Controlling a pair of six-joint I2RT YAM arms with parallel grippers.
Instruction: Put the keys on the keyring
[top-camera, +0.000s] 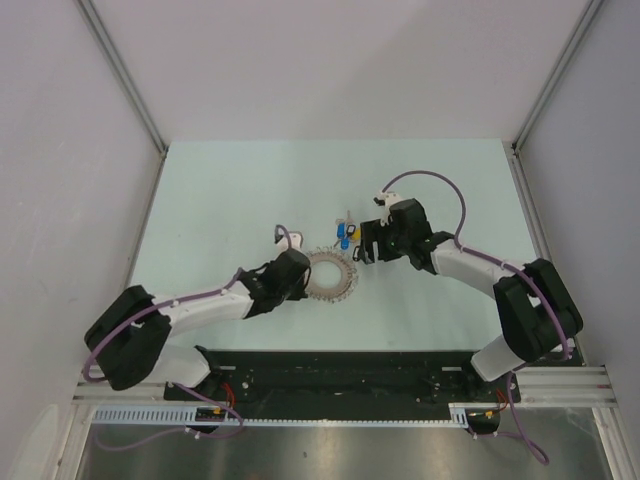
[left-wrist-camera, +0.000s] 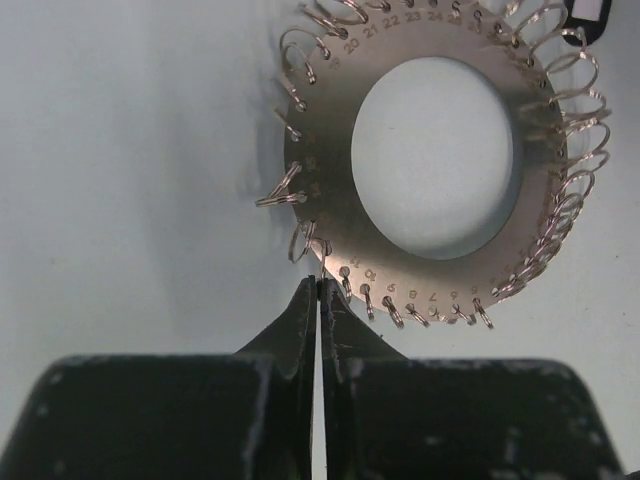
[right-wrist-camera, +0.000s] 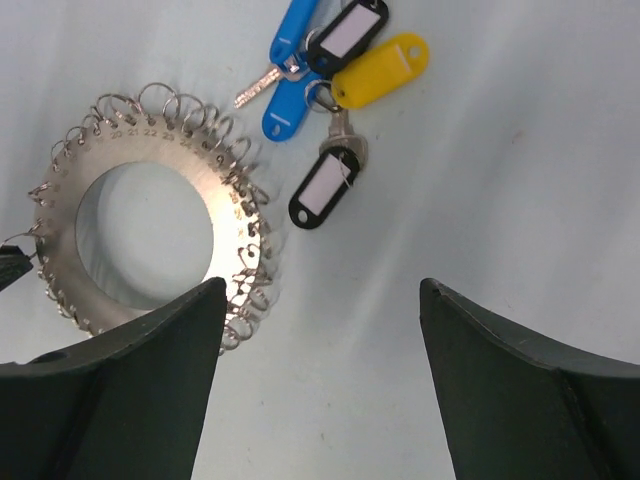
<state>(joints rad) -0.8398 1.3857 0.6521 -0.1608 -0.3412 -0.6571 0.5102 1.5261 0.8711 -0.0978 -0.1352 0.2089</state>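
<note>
Keys (right-wrist-camera: 322, 95) lie loose just ahead of right gripper (right-wrist-camera: 320, 292), its jaws wide apart. Keyring (left-wrist-camera: 330, 150) lies just beyond left gripper (left-wrist-camera: 318, 290), fingers pressed together, tips touching its rim. 0 keys threaded; pickup and threading left.

table (top-camera: 220, 190): keyring (top-camera: 347, 278) lies flat near its middle | keys (top-camera: 345, 236) lie on the table just behind the keyring, slightly right, not touching it | left gripper (top-camera: 306, 275): at the keyring's left rim, tips together against it | right gripper (top-camera: 362, 250): right of the keyring, just beside the keys, fingers spread
</note>
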